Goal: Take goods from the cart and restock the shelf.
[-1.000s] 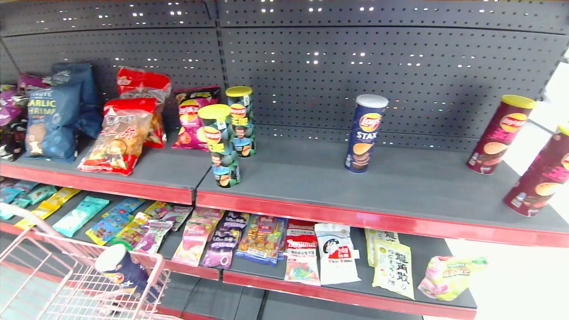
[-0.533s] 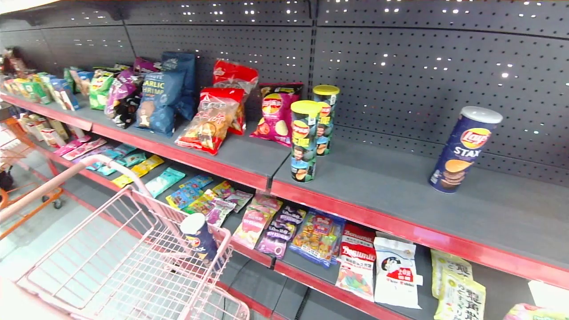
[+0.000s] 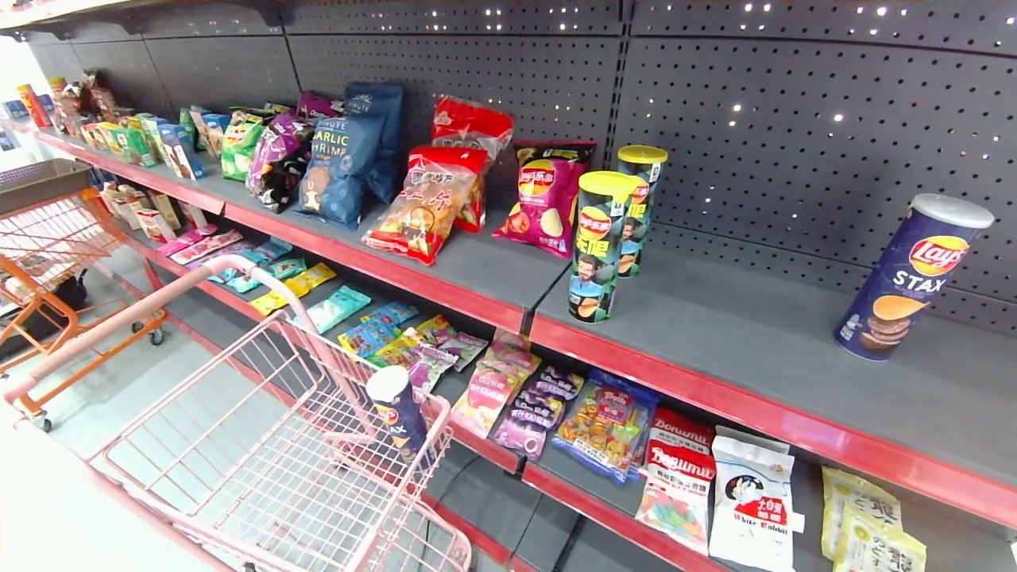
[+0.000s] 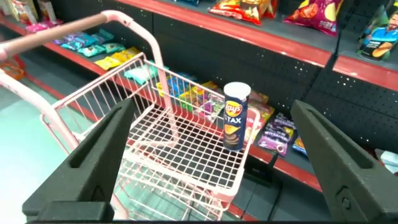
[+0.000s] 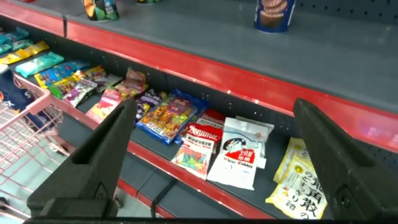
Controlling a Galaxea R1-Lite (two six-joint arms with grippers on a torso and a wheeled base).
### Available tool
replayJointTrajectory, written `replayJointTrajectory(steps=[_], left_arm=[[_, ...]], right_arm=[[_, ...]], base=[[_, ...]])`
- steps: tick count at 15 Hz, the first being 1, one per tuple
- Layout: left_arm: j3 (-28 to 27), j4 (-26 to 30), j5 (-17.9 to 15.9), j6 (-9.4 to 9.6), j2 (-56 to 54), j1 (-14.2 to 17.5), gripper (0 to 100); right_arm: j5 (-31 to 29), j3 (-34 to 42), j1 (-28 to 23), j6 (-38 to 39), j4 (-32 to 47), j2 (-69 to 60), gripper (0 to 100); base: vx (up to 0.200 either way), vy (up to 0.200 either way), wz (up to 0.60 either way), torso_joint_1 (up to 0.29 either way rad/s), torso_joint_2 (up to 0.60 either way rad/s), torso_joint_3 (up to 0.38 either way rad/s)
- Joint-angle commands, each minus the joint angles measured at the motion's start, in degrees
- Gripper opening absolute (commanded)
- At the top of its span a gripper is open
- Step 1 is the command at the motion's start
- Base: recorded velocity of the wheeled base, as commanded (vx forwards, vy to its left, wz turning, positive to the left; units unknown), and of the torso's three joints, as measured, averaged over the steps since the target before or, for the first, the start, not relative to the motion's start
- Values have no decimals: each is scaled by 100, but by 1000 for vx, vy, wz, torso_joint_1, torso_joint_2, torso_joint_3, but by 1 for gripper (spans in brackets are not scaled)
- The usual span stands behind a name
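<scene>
A pink wire cart point(image 3: 262, 445) stands at the lower left, in front of the shelves. One blue chips can with a white lid point(image 3: 400, 415) stands upright in its far corner. My left gripper point(image 4: 212, 111) hangs open above the cart point(image 4: 155, 143), with the can point(image 4: 235, 118) just ahead between its fingers. My right gripper point(image 5: 216, 107) is open and holds nothing, facing the lower shelf's packets below the red shelf edge point(image 5: 205, 68). On the grey upper shelf point(image 3: 763, 342) a matching blue can point(image 3: 908, 278) stands at the right.
Two green cans with yellow lids point(image 3: 597, 248) stand near the shelf joint, with several snack bags point(image 3: 421, 202) to their left. Candy packets point(image 3: 604, 425) lie on the lower shelf. An orange cart point(image 3: 48, 238) stands at the far left.
The whole head view has swung to the left, so shelf items shifted right and more of the pink cart shows. Nothing on the shelf or in the cart has moved.
</scene>
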Motion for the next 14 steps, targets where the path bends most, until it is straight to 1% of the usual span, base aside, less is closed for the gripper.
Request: replayJointTrajectory(steps=[1, 12, 14], left_arm=[[1, -3, 8, -30, -2, -1, 100], [-17, 23, 8, -39, -2, -1, 100], [-17, 23, 105, -3, -2, -1, 100]], right_arm=[[-2, 0, -6, -1, -1, 4, 100], [-46, -9, -6, 105, -10, -5, 100], [-46, 0, -6, 140, -10, 4, 100]], base=[[0, 0, 0, -139, 339, 183], [0, 0, 0, -148, 369, 218], [0, 0, 0, -185, 503, 307]])
